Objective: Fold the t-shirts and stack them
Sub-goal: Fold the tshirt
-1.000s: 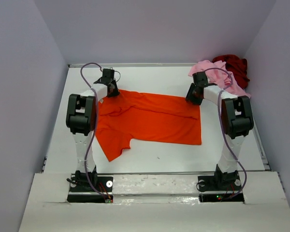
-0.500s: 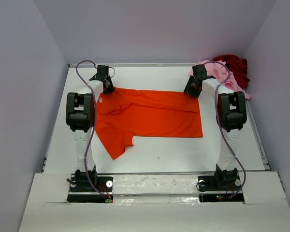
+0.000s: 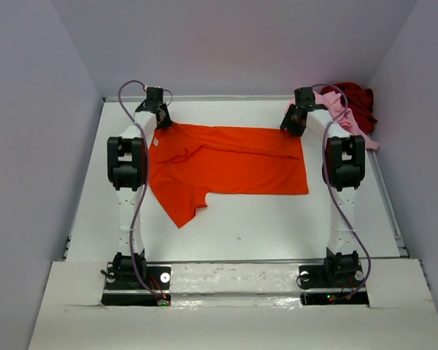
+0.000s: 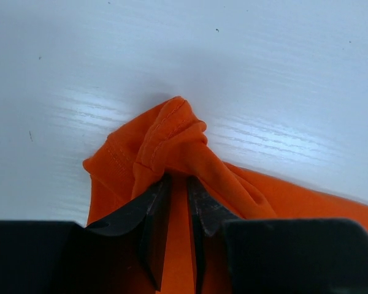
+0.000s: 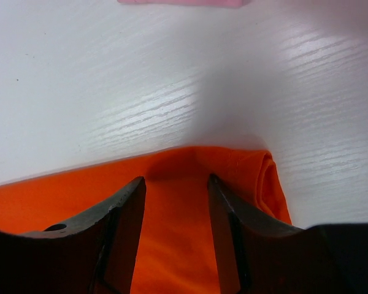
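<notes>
Your left claw [image 4: 178, 181], nearly closed, pinches the orange shirt [image 3: 226, 164] at its far left corner. Your right claw [image 5: 175, 180], half-wide, grips its far right corner, probably to stretch it flat.

— Where does the orange t-shirt [image 3: 226, 164] lie?

— Across the middle of the white table [image 3: 277, 226], spread mostly flat, with its long side running left to right. It is creased toward the left, and one sleeve points to the near edge there. Its far-left corner is bunched into a puckered tip, and its far-right corner is rolled over on itself.

— And the other two?

— The pink t-shirt [image 3: 359, 131] sits crumpled at the table's far right. The dark red t-shirt [image 3: 354, 98] is heaped just behind it and touches it. Neither is folded.
</notes>
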